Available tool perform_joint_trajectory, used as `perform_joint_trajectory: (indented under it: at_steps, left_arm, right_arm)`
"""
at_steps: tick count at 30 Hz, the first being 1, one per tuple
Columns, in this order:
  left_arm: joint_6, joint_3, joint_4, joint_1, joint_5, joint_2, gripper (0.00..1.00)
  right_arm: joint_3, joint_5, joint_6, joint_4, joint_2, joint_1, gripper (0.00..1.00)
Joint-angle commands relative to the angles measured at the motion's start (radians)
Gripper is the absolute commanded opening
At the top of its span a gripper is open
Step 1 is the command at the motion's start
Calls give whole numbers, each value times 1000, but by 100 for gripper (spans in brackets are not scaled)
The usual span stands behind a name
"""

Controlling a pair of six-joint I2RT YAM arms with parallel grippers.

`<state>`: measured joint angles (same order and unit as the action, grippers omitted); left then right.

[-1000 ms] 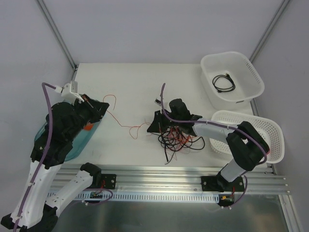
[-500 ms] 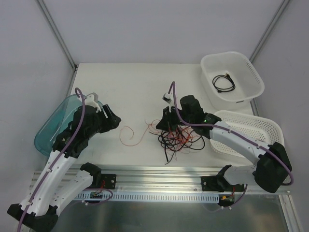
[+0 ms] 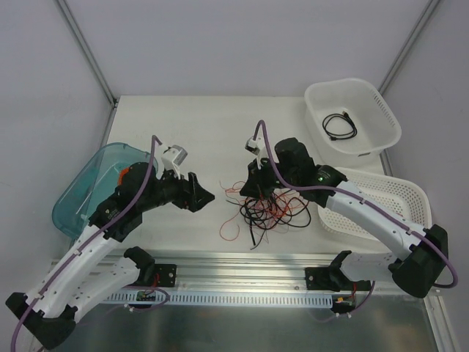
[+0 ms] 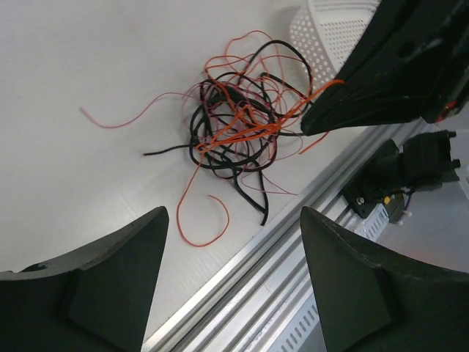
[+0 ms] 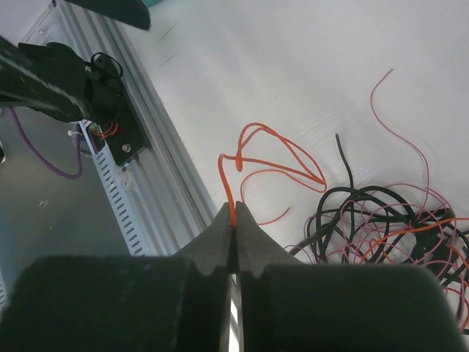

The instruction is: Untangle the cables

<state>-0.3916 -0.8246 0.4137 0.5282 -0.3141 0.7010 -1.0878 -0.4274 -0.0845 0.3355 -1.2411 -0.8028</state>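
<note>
The cables [image 3: 267,211] lie as a loose tangle of thin black, orange and red wires on the white table; the same cables [image 4: 234,125] fill the middle of the left wrist view. My right gripper [image 3: 253,188] hangs over the tangle's left edge. In its own view the right gripper [image 5: 233,214] is shut on an orange wire [image 5: 272,147] that loops back to the cables [image 5: 396,220]. My left gripper [image 3: 199,196] stands open and empty, left of the tangle; its own view shows the left gripper [image 4: 234,220] above a loose red wire end [image 4: 199,224].
A teal tray [image 3: 73,202] holding an orange item [image 3: 124,174] sits at the left. A white basket [image 3: 366,143] with a black cable [image 3: 341,126] stands at the back right, a second white basket [image 3: 399,198] nearer. The aluminium rail [image 3: 242,264] runs along the near edge.
My left gripper opened, let go of the red wire it held over the teal tray, and swung right toward the tangle. The stretched wire fell slack beside the tangle. The right gripper stayed shut.
</note>
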Motion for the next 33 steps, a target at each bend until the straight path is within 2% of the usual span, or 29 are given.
perform_joint_trajectory:
  at_steps: [1, 4, 9, 15, 18, 26, 29, 30, 33]
  left_arm:
    - [110, 24, -177, 132, 39, 28, 73]
    - [164, 25, -219, 185, 75, 75, 73]
    - [233, 60, -292, 208, 98, 91, 68]
    - [341, 134, -394, 223, 67, 94, 61]
    - [367, 147, -411, 231, 60, 110, 59]
    - [382, 148, -461, 253, 58, 152, 44]
    - [404, 154, -464, 259, 55, 157, 30]
    - [402, 156, -466, 260, 50, 153, 22]
    - [395, 162, -469, 263, 38, 135, 10]
  right_arm:
    - [-63, -34, 26, 31, 11, -13, 1]
    - [-70, -54, 37, 25, 14, -15, 1]
    - [-63, -88, 68, 5, 25, -19, 1]
    - [-60, -122, 107, -24, 29, -21, 1]
    - [-60, -139, 121, -38, 28, -22, 1]
    - [-57, -157, 141, -61, 31, -21, 1]
    - [-57, -151, 140, -59, 32, -22, 1]
    - [-54, -146, 135, -58, 34, -21, 1]
    - [-49, -122, 131, -50, 31, -22, 1]
